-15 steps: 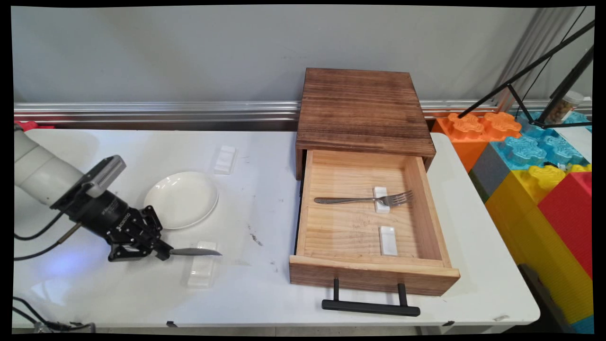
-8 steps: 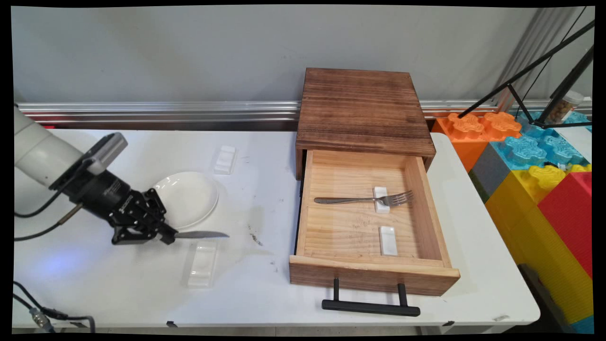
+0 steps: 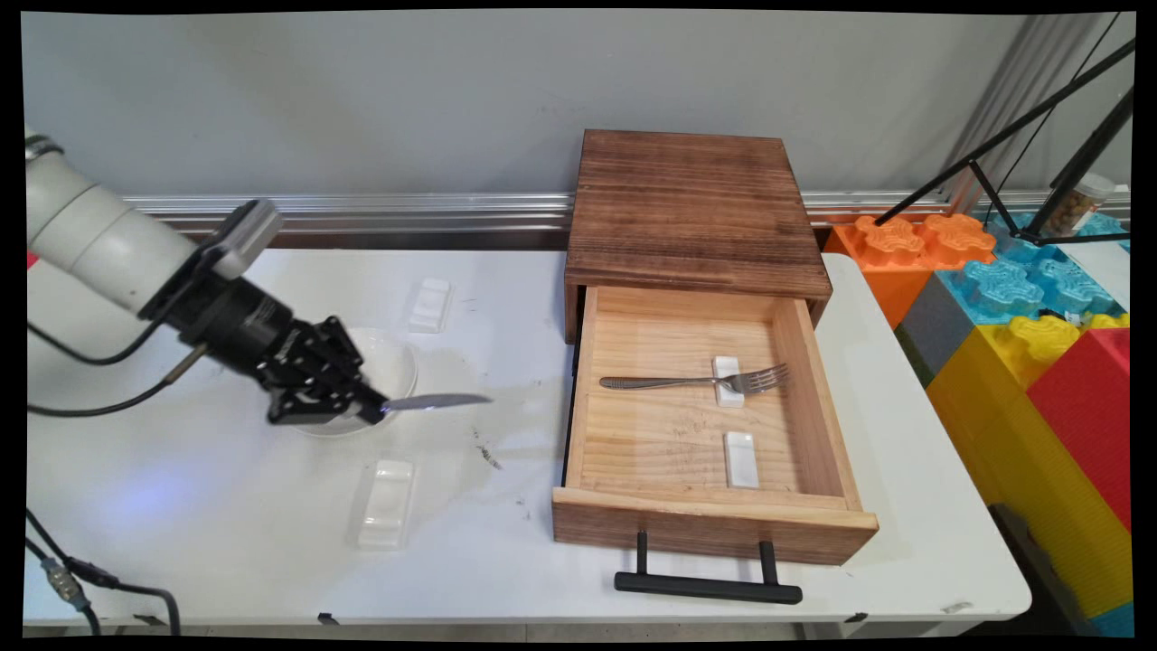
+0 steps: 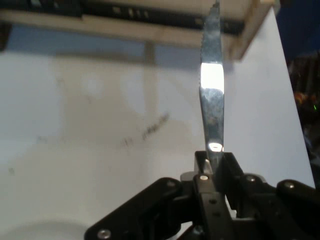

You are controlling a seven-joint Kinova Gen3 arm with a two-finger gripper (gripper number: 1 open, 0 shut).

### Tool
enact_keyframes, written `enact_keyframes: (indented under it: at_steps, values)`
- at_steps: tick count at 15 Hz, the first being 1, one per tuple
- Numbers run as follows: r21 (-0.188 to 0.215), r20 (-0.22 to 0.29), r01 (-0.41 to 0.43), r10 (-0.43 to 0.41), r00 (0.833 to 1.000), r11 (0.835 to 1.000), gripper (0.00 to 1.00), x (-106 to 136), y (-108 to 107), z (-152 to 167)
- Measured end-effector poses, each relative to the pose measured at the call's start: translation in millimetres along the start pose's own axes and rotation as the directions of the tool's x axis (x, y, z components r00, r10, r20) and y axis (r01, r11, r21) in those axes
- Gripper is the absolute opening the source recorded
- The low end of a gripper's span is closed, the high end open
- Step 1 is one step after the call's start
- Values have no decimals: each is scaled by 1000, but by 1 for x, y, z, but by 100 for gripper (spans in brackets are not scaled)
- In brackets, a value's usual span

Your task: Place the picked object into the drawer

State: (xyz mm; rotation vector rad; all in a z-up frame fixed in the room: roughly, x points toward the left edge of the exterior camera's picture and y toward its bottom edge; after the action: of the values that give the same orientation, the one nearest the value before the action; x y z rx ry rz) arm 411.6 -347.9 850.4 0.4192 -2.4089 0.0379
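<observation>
My gripper (image 3: 372,411) is shut on a metal knife (image 3: 438,401), held level above the table with its blade pointing right toward the open wooden drawer (image 3: 714,529). In the hand view the knife (image 4: 212,95) rises straight up from the shut gripper (image 4: 214,167), its serrated tip reaching toward the drawer's side (image 4: 150,22). The gripper hangs over the front edge of a white plate (image 3: 398,362). A white rest (image 3: 387,502) lies on the table below the knife. Inside the drawer a fork (image 3: 691,382) lies across one white rest (image 3: 726,381), and a second rest (image 3: 741,458) lies bare.
A dark wooden cabinet (image 3: 691,208) houses the drawer, whose black handle (image 3: 708,586) juts toward the table's front edge. Another white rest (image 3: 429,304) lies behind the plate. Coloured foam blocks (image 3: 1021,307) and a black stand (image 3: 1039,136) are off the table's right end.
The gripper has lifted the knife off the front white rest and carried it up and to the right, toward the drawer. The drawer, fork and rests have not moved.
</observation>
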Motion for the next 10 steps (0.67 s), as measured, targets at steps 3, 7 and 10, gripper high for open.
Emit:
enact_keyframes:
  at_steps: [3,7,10]
  values:
    - [8,-34,-6,6,999,1000,0,34,-5,14]
    - [4,-56,-10,11,998,1000,0,72,-10,36]
    - [-13,-59,-18,17,998,1000,0,105,-13,58]
